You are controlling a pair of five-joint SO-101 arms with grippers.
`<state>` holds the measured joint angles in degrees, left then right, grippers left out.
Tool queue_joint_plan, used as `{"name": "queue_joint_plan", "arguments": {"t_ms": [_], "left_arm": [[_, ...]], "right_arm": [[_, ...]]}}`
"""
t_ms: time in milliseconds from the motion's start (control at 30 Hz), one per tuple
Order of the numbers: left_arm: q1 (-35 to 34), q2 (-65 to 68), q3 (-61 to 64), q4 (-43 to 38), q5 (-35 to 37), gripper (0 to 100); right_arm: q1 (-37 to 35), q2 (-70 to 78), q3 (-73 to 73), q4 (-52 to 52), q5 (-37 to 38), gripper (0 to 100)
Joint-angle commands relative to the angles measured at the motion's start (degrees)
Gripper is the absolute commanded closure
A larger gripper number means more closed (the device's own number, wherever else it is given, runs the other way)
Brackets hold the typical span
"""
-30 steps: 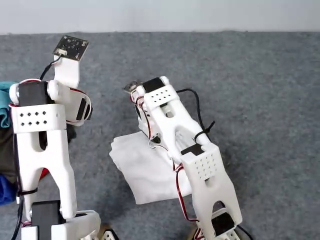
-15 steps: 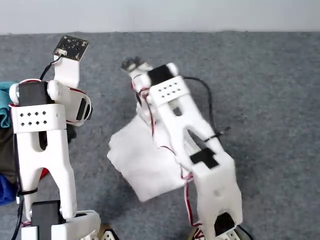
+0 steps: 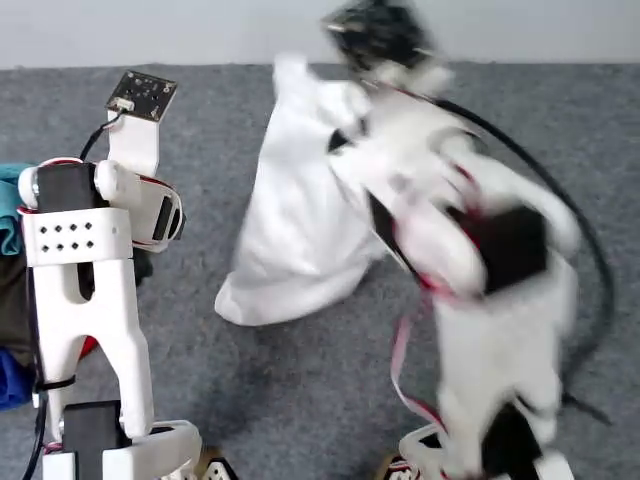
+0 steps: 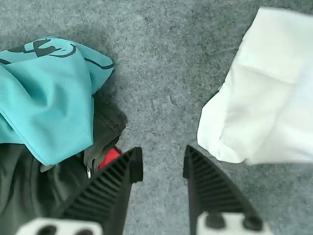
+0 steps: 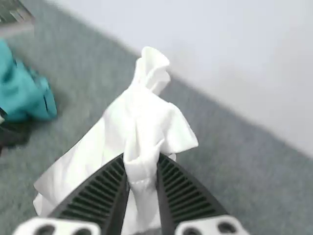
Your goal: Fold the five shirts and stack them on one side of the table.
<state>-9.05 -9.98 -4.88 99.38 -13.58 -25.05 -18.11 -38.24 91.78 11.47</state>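
Observation:
A white shirt hangs lifted above the grey table, its lower end still touching the cloth surface. My right gripper is shut on a bunched fold of the white shirt, raised high at the back middle of the table. My left gripper stands open and empty over the left side, between the white shirt and a heap of teal shirt and black shirt. A bit of red fabric peeks from under the heap.
The pile of shirts lies at the table's left edge, with teal fabric and blue fabric showing beside the left arm. A pale wall runs along the back edge. Grey table stretches to the right.
The right arm has swung up and toward the back, pulling the white shirt off the table into a hanging shape. The left arm has kept still.

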Motion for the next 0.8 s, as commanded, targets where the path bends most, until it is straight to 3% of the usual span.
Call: {"name": "queue_joint_plan", "arguments": {"t_ms": [0,167,333,467,667,767], "left_arm": [[0.3,-1.8,-0.1,0.2,-0.4,86],[0.3,-1.8,-0.1,0.2,-0.4,86],[0.4,-1.8,-0.1,0.2,-0.4,86],[0.4,-2.3,2.1,0.1,-0.4,86],[0.4,-2.3,5.2,-0.2,-0.6,86],[0.4,-2.3,5.2,-0.2,-0.6,86]], "right_arm": [[5.2,-5.7,-1.4,-1.5,-0.7,99.0],[16.9,-4.0,-1.3,-2.2,-1.1,99.0],[16.7,1.5,-1.2,-1.6,-5.7,99.0],[8.2,8.5,-1.2,-2.0,-7.3,99.0],[-13.1,14.3,-3.6,-7.4,-6.7,99.0],[-21.8,14.1,-11.1,-10.2,0.0,99.0]]}}
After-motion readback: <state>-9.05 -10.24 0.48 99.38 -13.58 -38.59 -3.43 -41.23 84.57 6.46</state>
